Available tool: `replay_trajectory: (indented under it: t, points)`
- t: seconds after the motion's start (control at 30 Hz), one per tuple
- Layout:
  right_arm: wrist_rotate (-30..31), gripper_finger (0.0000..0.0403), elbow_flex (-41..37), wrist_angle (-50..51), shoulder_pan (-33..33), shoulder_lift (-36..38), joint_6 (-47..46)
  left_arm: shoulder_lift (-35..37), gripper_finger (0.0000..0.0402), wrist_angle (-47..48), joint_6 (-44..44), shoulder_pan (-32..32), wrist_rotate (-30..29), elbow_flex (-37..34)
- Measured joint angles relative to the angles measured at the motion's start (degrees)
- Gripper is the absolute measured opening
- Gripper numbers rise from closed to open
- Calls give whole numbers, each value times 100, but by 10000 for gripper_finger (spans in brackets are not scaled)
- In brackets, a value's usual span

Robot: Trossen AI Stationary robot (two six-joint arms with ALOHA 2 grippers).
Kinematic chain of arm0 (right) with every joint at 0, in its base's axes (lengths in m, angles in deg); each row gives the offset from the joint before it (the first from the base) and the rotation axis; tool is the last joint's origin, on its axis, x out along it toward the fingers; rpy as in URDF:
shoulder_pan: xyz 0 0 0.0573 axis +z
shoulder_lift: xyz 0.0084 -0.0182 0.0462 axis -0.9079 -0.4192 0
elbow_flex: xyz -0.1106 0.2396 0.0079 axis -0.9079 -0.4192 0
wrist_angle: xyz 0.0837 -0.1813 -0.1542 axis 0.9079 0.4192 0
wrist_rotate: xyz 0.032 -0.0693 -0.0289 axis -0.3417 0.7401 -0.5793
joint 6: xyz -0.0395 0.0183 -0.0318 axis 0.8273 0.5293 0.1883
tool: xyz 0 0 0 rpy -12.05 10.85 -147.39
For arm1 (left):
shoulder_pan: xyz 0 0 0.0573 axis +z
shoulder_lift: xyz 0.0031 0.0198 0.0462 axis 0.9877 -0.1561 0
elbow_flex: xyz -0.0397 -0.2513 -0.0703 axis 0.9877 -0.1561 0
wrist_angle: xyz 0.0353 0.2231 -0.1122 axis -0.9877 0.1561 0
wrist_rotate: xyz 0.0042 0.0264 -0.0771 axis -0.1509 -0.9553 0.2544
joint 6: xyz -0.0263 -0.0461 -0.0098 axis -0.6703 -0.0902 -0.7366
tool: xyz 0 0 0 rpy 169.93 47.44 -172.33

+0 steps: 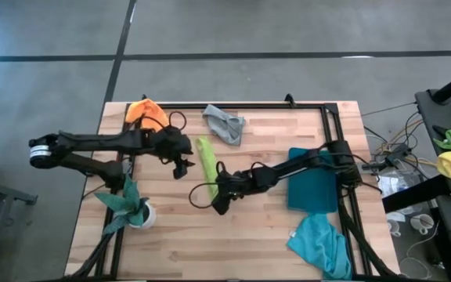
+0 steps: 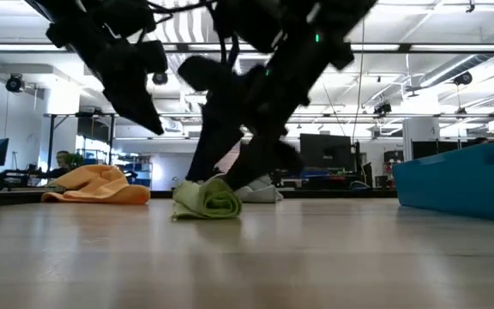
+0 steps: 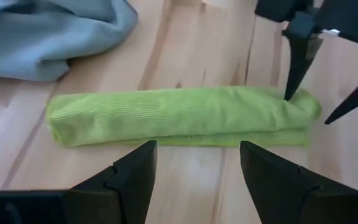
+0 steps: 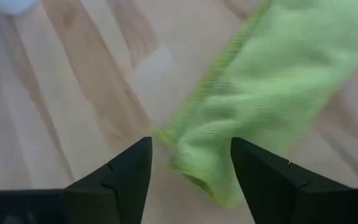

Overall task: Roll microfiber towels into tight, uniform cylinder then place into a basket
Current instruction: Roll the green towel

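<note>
While no readable writing shows anywhere, the lime green towel (image 1: 207, 159) lies rolled on the tabletop (image 1: 241, 235), long axis running front to back. Left tool (image 1: 182, 166) hovers released beside its middle. Right tool (image 1: 219, 200) sits released at its near end, grasping nothing. Basket (image 1: 313, 190) stands well apart to the right.

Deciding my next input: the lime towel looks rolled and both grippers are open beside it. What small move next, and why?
Probably lower the right gripper and close on the near end of the lime green towel. It lies rolled on the table, unheld; the left gripper hovers open alongside, and the basket is on the right arm's side.
</note>
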Motion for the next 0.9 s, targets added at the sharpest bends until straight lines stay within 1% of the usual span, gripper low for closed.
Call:
replay_trajectory:
  t: [0.1,0.2,0.3,0.43,0.53,0.6,0.7,0.8,0.9]
  points:
    - [306,215,41,590,-17,152,160,163,215,86,-212,-3,-35,-30]
    - [690,215,-29,849,-22,237,283,139,215,234,-47,-153,-42,-108]
    - [770,215,-277,901,-83,237,331,-37,215,175,103,-360,-43,-312]
    - [886,215,-418,717,-149,215,526,-406,215,-304,81,-743,-48,-646]
    - [713,214,-379,128,-164,40,737,-916,215,-765,78,-921,-81,-850]
    - [611,214,-242,54,-158,-149,898,-1299,215,-833,-22,-956,-104,-896]
    - [335,214,101,-62,-150,-238,1027,-1750,215,-1007,-187,-954,-139,-897]
    - [163,214,397,54,-152,-205,1425,-2081,215,-1103,-185,-956,-150,-883]
    - [231,214,574,599,-155,24,1867,-2305,215,-1152,-173,-954,-175,-887]
